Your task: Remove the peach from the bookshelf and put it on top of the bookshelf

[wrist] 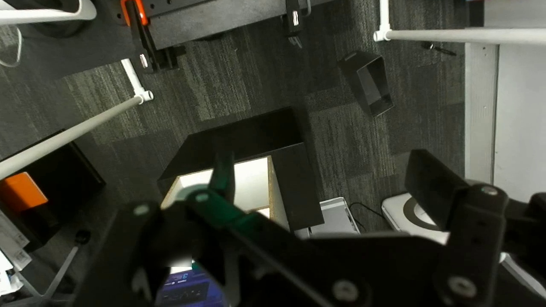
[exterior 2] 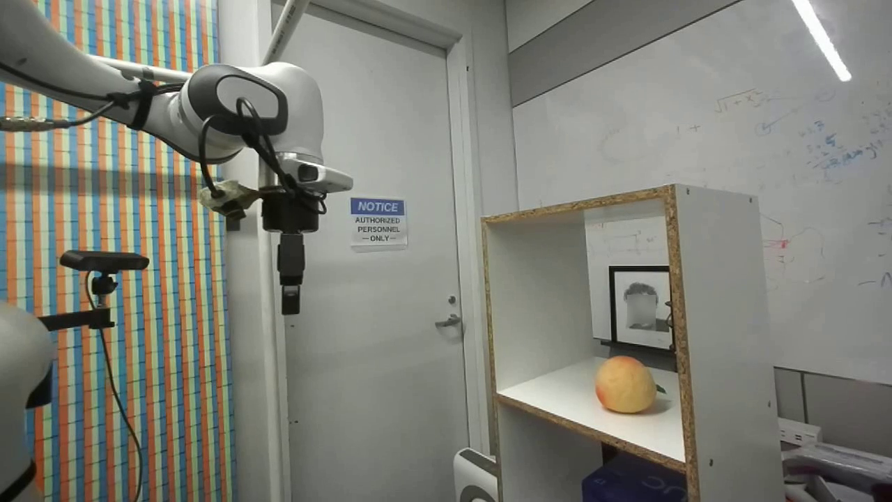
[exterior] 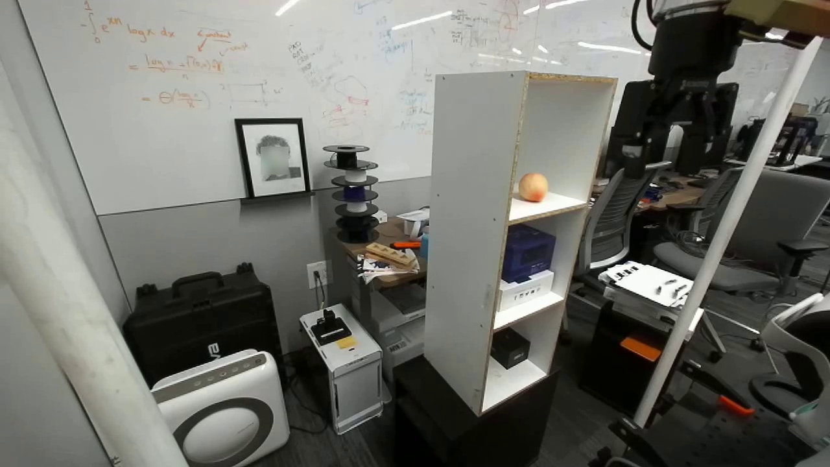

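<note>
Hanging upper right in an exterior view, gripper [exterior: 663, 155] is spread wide, empty, presumably to straddle peach [exterior: 533, 187], right of centre, resting inside bookshelf [exterior: 476, 227].

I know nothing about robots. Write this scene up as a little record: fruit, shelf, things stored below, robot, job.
Fruit: peach, in the top compartment
Shelf: white bookshelf on a dark base
Stored below: blue box on a white box, middle compartment; dark box, bottom compartment
Robot: pincer open, pointing down, holding nothing, away from the peach
Job: peach not yet on top of the bookshelf
</note>
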### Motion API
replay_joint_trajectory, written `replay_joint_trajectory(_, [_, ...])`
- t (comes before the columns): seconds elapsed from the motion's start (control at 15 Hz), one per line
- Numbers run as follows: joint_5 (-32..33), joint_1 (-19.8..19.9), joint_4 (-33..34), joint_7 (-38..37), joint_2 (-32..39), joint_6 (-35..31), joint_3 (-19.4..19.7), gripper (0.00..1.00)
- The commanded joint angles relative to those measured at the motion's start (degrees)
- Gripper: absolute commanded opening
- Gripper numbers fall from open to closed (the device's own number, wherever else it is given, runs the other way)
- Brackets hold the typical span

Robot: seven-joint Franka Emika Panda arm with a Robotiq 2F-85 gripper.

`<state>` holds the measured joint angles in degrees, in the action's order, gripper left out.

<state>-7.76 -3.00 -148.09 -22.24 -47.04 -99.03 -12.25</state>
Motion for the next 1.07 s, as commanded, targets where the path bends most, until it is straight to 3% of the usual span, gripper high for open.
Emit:
replay_joint_trajectory(0.0, [2.39, 3.70, -1.30, 5.22, -0.82, -4.47, 6.31, 1.00])
replay_joint_trajectory(0.27, [7.64, 10.09, -3.34, 10.72, 1.37, -14.04, 14.69, 1.00])
replay_joint_trajectory(0.47, [8.35, 13.58, -5.58, 12.82, 5.44, -26.92, 19.09, 1.00])
replay_joint_trajectory(0.8, [6.71, 14.50, -6.80, 13.16, 15.78, -47.59, 20.46, 1.00])
replay_joint_trajectory(1.0, [6.37, 13.74, -3.87, 13.19, 23.38, -54.03, 19.85, 1.00])
